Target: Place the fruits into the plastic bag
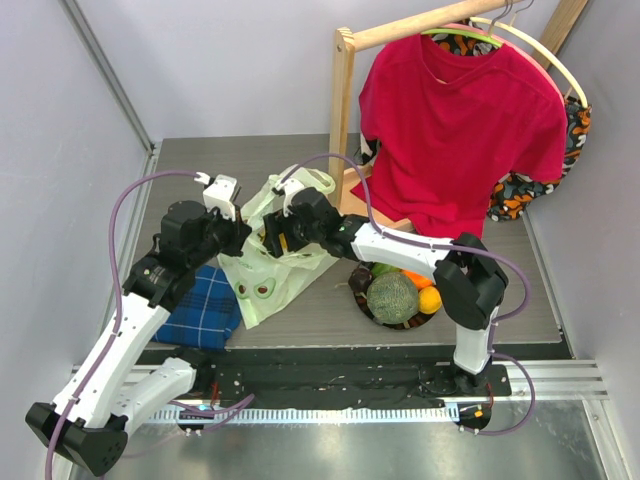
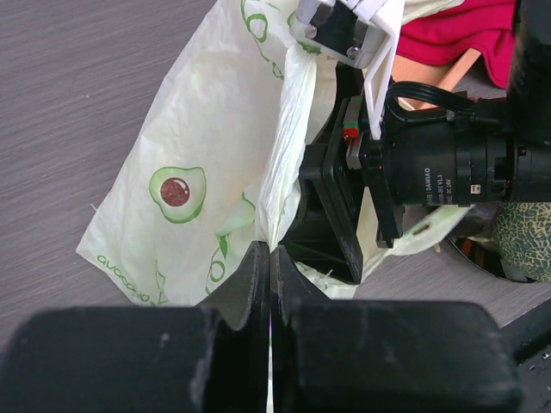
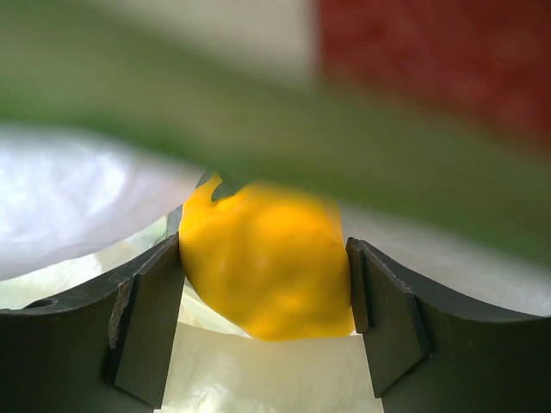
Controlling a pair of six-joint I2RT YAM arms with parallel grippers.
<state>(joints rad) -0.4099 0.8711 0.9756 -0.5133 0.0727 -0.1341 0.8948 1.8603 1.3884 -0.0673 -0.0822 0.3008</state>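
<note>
The pale green plastic bag (image 1: pixel 262 288) with avocado prints lies between my arms. My left gripper (image 1: pixel 243 232) is shut on a fold of the bag's rim (image 2: pixel 269 249) and holds it up. My right gripper (image 1: pixel 272 240) is at the bag's mouth, shut on the yellow pepper-like piece (image 3: pixel 263 262), with bag film (image 3: pixel 258 370) below it. The netted melon (image 1: pixel 392 297), two small oranges (image 1: pixel 430 299) and a green piece (image 1: pixel 385 268) sit on the dark plate (image 1: pixel 358 303). The dark purple piece is at the plate's edge.
A blue plaid cloth (image 1: pixel 205 310) lies by the left arm. A wooden rack (image 1: pixel 343 90) with a red shirt (image 1: pixel 460 130) stands at the back right. The right wrist camera (image 2: pixel 430 168) is close to the left gripper.
</note>
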